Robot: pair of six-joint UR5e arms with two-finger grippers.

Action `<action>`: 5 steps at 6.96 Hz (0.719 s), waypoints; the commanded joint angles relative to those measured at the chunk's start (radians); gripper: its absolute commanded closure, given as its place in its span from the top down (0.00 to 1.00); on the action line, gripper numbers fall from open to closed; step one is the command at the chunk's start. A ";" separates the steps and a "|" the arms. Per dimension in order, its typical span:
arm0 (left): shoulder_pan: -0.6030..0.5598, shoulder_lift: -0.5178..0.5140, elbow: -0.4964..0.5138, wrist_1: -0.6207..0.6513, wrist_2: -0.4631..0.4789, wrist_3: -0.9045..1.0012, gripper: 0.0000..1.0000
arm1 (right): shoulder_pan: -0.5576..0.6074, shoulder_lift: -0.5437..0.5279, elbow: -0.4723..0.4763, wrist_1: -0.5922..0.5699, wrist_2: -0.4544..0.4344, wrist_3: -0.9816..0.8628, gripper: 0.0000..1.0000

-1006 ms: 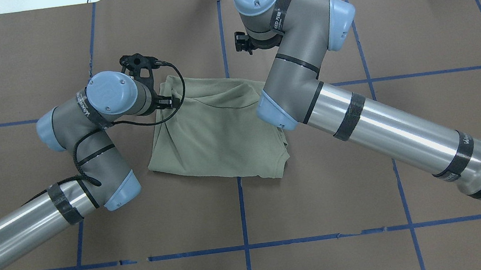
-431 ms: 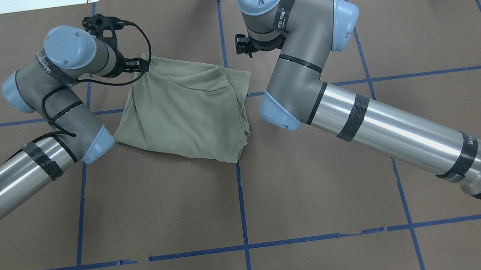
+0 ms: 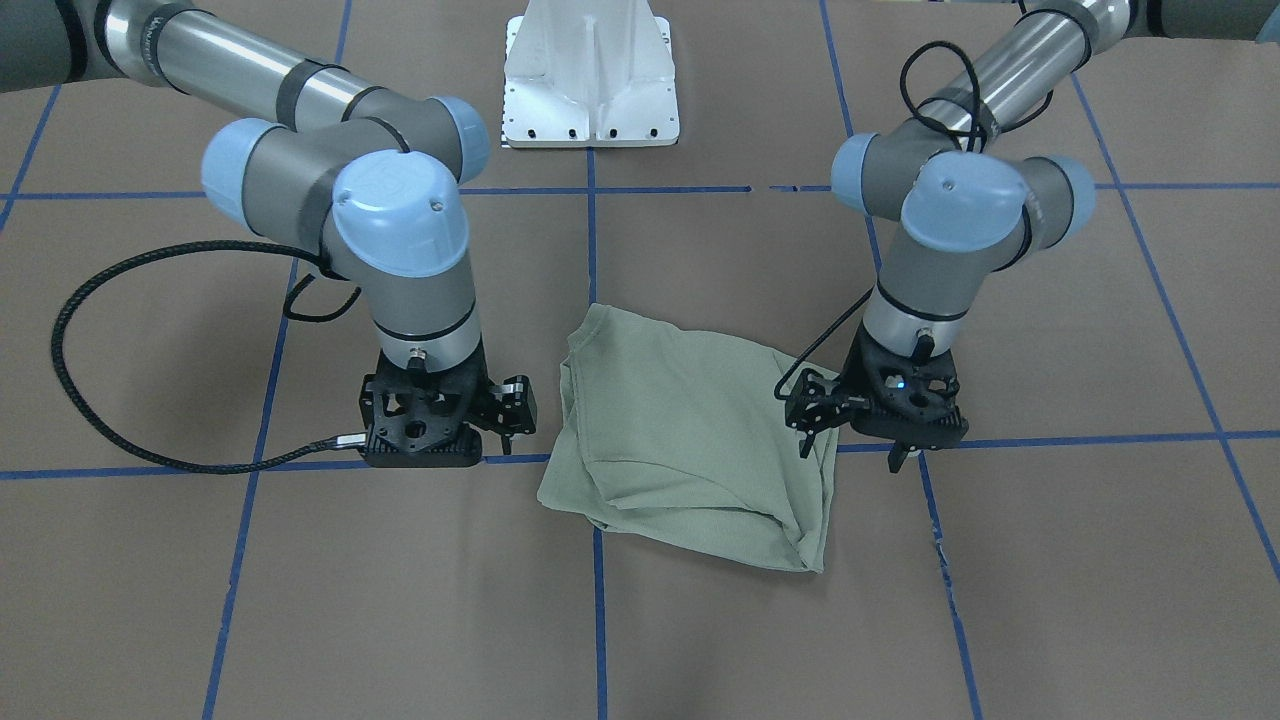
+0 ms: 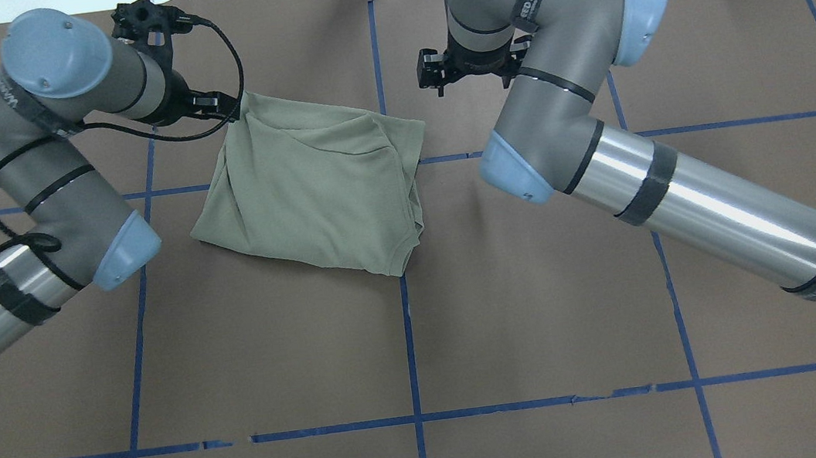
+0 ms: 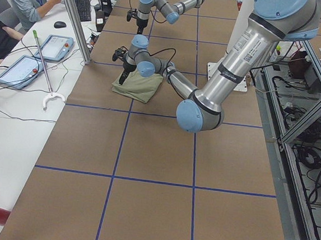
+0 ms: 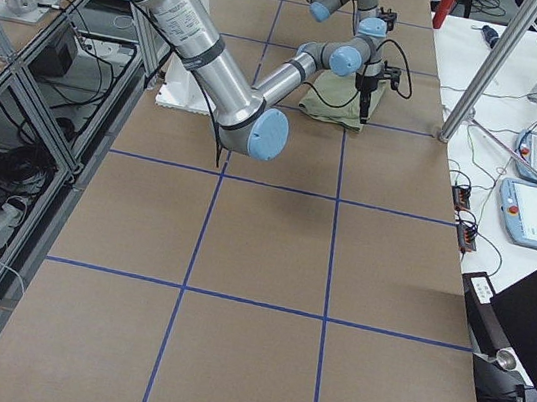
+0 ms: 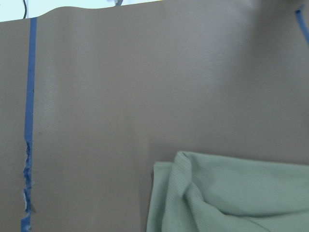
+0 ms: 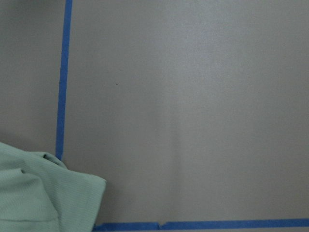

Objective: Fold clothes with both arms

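Note:
The pale green shirt (image 4: 309,186) lies folded into a rough rectangle on the brown table, a little left of the centre tape line. My left gripper (image 4: 224,110) hangs at the shirt's far left corner, fingers apart and close against the cloth edge, with pleats fanning from that corner. In the front view this left gripper (image 3: 815,425) is at the right edge of the shirt (image 3: 690,440). My right gripper (image 4: 436,74) hovers open and empty beyond the far right corner, clear of the cloth. Each wrist view shows only a shirt corner (image 7: 231,193) (image 8: 34,193) and no fingers.
Blue tape lines (image 4: 407,338) grid the brown table cover. The white pedestal base (image 3: 590,90) stands at the robot's side. A black cable (image 3: 70,330) loops off the right arm. A side bench with tablets (image 5: 54,46), a pole and seated people lies beyond the far edge.
The left arm dragged the shirt left and away from the robot, then drew back and up while the shirt stayed put. The right arm shifted right, away from the cloth.

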 commanded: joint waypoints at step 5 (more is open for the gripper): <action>-0.539 0.471 -0.330 0.185 -0.305 0.872 1.00 | 0.483 -0.439 0.327 -0.291 0.323 -0.819 1.00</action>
